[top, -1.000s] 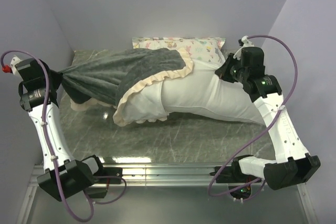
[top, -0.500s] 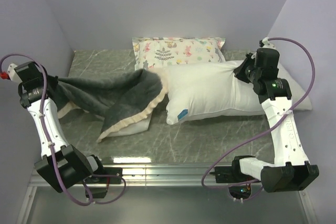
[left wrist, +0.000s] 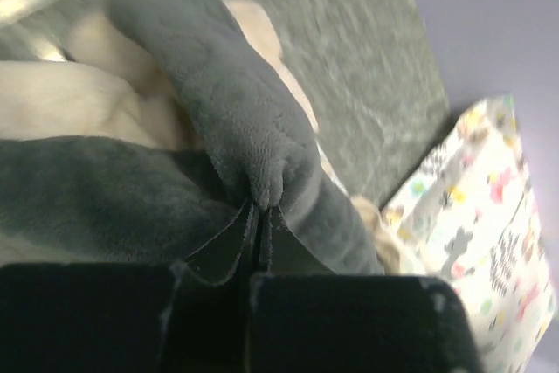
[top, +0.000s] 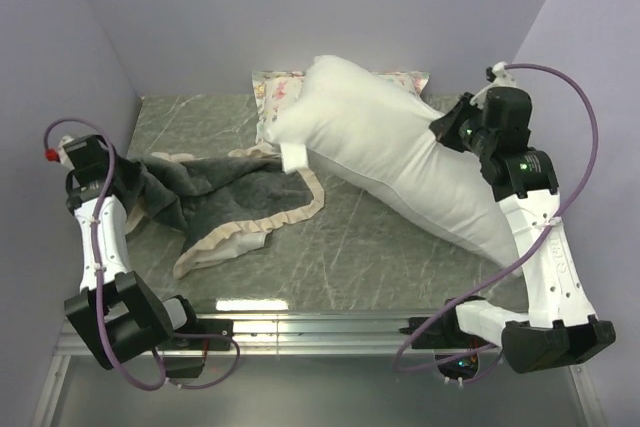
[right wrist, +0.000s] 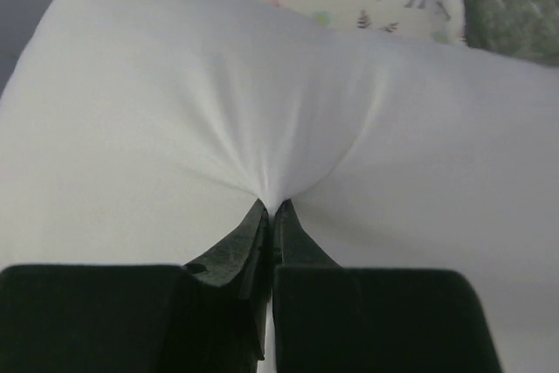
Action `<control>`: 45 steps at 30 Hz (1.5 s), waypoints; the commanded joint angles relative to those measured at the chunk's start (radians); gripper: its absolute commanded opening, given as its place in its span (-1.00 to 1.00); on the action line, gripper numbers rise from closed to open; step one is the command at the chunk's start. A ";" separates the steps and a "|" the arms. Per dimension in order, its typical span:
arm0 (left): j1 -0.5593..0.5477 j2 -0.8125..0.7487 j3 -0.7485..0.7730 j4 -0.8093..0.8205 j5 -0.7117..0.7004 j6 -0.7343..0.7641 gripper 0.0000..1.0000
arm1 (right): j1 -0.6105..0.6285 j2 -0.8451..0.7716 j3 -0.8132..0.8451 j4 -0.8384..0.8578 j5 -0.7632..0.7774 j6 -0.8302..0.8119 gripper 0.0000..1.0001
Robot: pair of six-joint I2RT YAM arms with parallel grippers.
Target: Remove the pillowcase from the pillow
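Pillowcase [top: 230,192] lay clamped in left gripper [left wrist: 260,209]; right gripper [right wrist: 272,207] pinched pillow [top: 400,162]. Counted: one pillowcase, two pillows.

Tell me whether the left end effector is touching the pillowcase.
Touching. The left wrist view shows the left end effector pinched shut on a grey plush fold of the pillowcase.

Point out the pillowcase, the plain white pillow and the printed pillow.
pillowcase [top: 235,189]: top external view, on its dark grey plush face.
plain white pillow [top: 390,147]: top external view, middle of its body.
printed pillow [top: 275,97]: top external view, left end showing behind the white pillow.
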 commanded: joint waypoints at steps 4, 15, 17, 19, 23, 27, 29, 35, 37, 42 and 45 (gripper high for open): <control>-0.154 -0.082 -0.061 0.076 0.017 0.016 -0.99 | 0.233 -0.001 0.032 0.297 -0.041 -0.013 -1.00; -0.226 -0.180 -0.099 0.069 0.068 0.082 -0.29 | 0.519 -0.003 -0.498 0.664 -0.043 -0.004 -1.00; -0.248 -0.205 -0.092 0.063 0.065 0.100 0.18 | 0.529 -0.006 -0.535 0.700 -0.051 0.007 -0.92; -0.263 -0.229 -0.081 0.061 0.059 0.110 0.44 | 0.542 -0.020 -0.555 0.690 -0.031 0.007 -0.62; -0.356 -0.249 -0.017 0.024 0.013 0.143 0.59 | 0.545 -0.084 -0.542 0.652 0.001 0.007 0.32; -0.493 -0.257 0.045 0.000 -0.041 0.169 0.62 | 0.546 -0.139 -0.460 0.544 0.033 0.001 0.93; -0.594 -0.268 0.057 0.001 -0.063 0.173 0.62 | 0.543 -0.168 -0.433 0.511 0.079 0.001 0.95; -0.898 -0.269 0.066 -0.003 -0.200 0.191 0.61 | 0.543 -0.267 -0.419 0.417 0.206 0.021 0.98; -0.966 -0.278 0.037 0.024 -0.225 0.199 0.61 | 0.542 -0.293 -0.429 0.394 0.249 0.022 1.00; -1.096 -0.283 -0.044 0.102 -0.233 0.208 0.61 | 0.542 -0.391 -0.520 0.406 0.295 0.024 1.00; -1.130 -0.271 -0.061 0.096 -0.254 0.212 0.60 | 0.543 -0.419 -0.572 0.423 0.300 0.033 1.00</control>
